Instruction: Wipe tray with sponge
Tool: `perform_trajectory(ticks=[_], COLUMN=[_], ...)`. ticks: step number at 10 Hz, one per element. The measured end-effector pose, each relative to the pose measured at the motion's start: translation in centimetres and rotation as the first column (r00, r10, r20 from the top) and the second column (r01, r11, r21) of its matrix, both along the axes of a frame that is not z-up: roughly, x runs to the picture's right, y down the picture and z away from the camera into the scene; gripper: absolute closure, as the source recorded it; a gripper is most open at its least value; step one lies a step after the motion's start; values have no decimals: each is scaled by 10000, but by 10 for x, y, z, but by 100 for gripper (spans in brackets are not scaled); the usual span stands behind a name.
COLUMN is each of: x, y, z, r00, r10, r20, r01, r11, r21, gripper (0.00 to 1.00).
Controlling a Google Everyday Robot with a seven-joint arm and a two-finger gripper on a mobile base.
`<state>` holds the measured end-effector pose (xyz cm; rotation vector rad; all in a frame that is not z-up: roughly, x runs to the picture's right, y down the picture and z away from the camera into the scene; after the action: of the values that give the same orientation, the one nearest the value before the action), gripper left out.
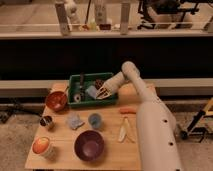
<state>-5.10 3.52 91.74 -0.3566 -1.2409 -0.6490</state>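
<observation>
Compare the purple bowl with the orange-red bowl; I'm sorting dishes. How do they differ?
The purple bowl is dark; the orange-red bowl is bright. The purple bowl sits near the front edge of the table, the orange-red bowl further back, left of the green tray. The purple bowl appears wider than the orange-red bowl. Both stand upright, apart from the pincer, which hangs over the tray.

Pale claw (102, 92) over green rectangular plastic tray (75, 79), covering part of a bluish block (91, 91) inside, small dark items (77, 97) beside it unidentifiable, white arm (155, 130) cut off at bottom edge, hiding right front of wooden worktop (60, 150)
</observation>
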Motion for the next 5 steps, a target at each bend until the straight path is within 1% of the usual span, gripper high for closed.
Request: perform_trajectory(ticks=[1,3,5], x=[-16,-20,-15], y=[2,4,2], z=[-1,-2,-1], r00=[9991,9958,9968], r10=[-253,-482,-442], r20=[334,780,665], r01=[254,483,442], r11=[9997,9988,9990], r21=[-22,5,13], gripper=[100,100,100])
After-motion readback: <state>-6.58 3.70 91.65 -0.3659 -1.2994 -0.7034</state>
